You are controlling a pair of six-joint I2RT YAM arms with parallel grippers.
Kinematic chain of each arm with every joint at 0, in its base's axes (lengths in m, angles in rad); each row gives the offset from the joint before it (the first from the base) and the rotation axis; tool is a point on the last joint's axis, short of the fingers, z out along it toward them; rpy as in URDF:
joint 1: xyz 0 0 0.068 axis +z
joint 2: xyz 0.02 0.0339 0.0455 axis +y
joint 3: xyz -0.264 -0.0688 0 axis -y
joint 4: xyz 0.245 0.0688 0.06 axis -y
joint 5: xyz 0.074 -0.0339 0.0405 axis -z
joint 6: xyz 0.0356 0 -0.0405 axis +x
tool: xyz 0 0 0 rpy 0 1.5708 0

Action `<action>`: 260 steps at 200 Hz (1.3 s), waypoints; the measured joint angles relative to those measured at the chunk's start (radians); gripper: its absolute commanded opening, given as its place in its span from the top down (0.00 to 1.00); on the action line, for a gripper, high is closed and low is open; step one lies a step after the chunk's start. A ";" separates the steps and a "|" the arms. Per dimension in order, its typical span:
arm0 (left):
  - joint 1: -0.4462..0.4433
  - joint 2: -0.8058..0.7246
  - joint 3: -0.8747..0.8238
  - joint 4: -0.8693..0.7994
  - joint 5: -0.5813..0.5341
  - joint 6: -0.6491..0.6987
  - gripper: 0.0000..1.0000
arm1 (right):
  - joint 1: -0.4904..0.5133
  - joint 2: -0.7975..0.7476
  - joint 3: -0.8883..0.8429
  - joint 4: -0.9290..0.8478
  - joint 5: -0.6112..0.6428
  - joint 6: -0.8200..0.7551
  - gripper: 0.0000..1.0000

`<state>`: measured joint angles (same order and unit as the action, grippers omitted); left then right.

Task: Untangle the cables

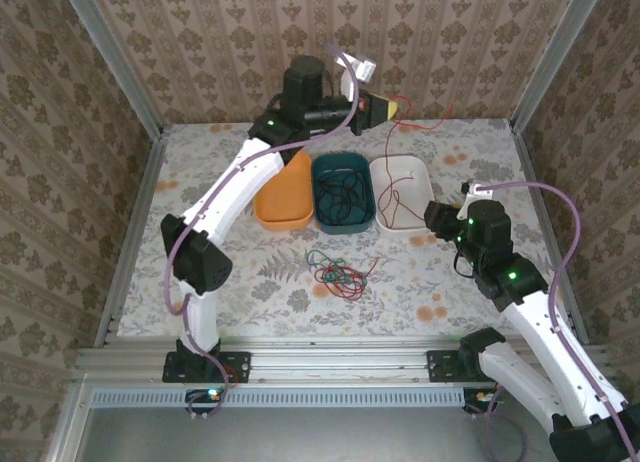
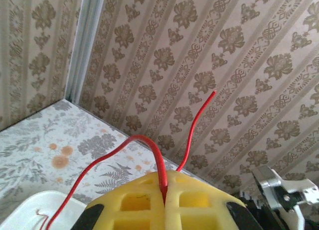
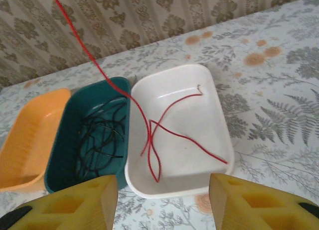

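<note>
Right wrist — white tray [image 3: 172,70]: red cable [image 3: 149,135], teal tray [image 3: 55,160]: black cables [image 3: 99,135], pincer [image 3: 163,200] parted, empty

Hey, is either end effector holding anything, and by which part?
Left end effector pinches a red cable near one end; the rest trails into the white tray. Right end effector is open, empty.

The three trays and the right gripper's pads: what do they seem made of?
Orange tray, teal tray, white tray: probably moulded plastic, smooth, faintly glossy, with rounded rims. Pads: apparently yellow foam, matte, with square hollows.
</note>
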<state>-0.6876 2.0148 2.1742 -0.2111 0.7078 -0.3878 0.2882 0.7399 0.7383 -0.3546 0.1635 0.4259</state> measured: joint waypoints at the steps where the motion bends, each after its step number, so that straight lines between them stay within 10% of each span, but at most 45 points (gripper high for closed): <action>1: 0.000 0.005 0.003 0.000 0.000 -0.003 1.00 | 0.000 -0.001 -0.001 -0.003 0.001 0.000 0.47; 91: -0.017 0.374 0.067 -0.272 -0.240 -0.029 1.00 | 0.000 0.039 -0.026 -0.103 0.001 0.000 0.47; 205: -0.129 0.427 0.353 -0.628 -0.484 0.096 1.00 | 0.000 0.072 -0.026 -0.126 -0.013 0.000 0.47; 232: -0.143 0.427 0.353 -0.669 -0.523 0.092 0.44 | -0.002 0.072 -0.026 -0.126 -0.013 0.000 0.47; 260: -0.149 0.427 0.353 -0.676 -0.524 0.089 0.14 | -0.002 0.072 -0.026 -0.126 -0.013 -0.001 0.47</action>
<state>-0.8368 2.4420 2.5271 -0.8871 0.1837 -0.2993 0.2859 0.8120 0.7124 -0.4805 0.1501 0.4252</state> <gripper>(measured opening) 0.773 0.532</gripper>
